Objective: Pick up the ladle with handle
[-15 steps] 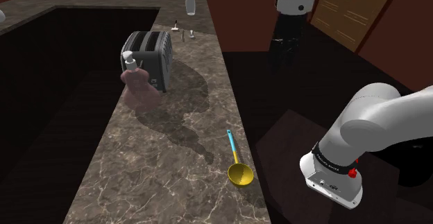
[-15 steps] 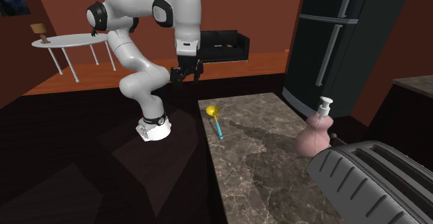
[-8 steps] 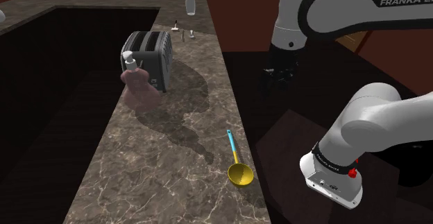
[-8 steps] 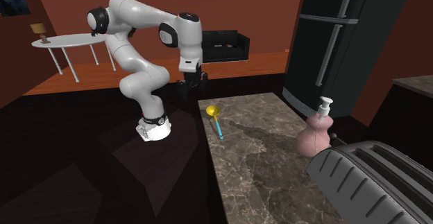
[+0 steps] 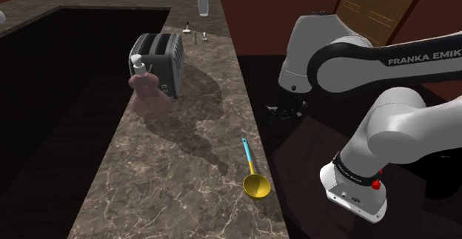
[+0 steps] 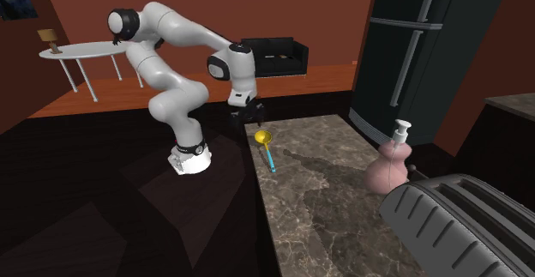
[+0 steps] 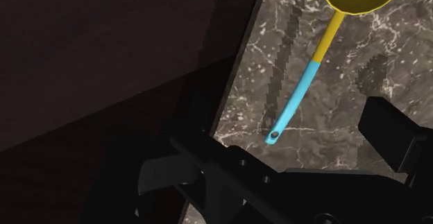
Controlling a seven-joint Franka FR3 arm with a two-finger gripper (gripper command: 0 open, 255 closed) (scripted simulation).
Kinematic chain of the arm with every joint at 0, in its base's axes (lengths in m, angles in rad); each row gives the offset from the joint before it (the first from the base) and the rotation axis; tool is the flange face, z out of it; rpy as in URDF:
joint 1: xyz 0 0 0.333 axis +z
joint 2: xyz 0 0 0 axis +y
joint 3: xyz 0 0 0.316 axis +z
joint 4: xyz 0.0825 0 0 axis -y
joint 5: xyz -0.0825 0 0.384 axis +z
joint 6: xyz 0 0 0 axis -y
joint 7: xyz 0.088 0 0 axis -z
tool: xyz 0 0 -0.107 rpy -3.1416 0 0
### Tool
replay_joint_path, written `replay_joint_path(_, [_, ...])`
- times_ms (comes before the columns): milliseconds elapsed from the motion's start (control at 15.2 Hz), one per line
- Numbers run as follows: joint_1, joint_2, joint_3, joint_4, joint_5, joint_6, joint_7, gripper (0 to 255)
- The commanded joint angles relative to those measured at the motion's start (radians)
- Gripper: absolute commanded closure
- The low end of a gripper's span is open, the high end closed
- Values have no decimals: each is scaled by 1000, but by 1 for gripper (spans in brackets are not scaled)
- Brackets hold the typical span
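Note:
The ladle has a yellow bowl (image 5: pixel 256 186) and a thin blue handle (image 5: pixel 246 155). It lies flat on the brown marbled counter (image 5: pixel 170 171), near the counter's edge on the arm's side. In the second exterior view the ladle (image 6: pixel 264 140) rests at the counter's far end. My black gripper (image 5: pixel 281 118) hangs beside that edge, higher than the counter top and apart from the ladle. From the wrist the fingers stand wide apart around my gripper (image 7: pixel 298 146), and the handle's blue tip (image 7: pixel 277 132) shows beyond them, untouched. It is open and holds nothing.
A black toaster (image 5: pixel 159 64) and a pink soap dispenser (image 5: pixel 144 89) stand farther along the counter, with a clear bottle (image 5: pixel 202 2) at its far end. The arm's base (image 5: pixel 355 189) sits low beside the counter. A dark fridge (image 6: pixel 429 52) rises behind it.
The arm has swung down and toward the counter, bringing the gripper from high above to just beside the ladle end. The ladle has not moved.

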Motion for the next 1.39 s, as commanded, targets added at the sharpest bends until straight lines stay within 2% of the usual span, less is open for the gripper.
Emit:
replay_joint_path(0, [28,44,60,-30,76,99,62,0])
replay_joint_path(330, [85,247,221,-53,268,383,194,0])
replay_joint_path(594, [84,497,353,-13,392,651,279,0])
replay_joint_path(1122, [78,749,389,6,467,893,208,0])
replay_joint_path(1254, [79,749,388,6,467,893,208,0])
replay_joint_path(1320, [80,749,388,5,469,895,207,255])
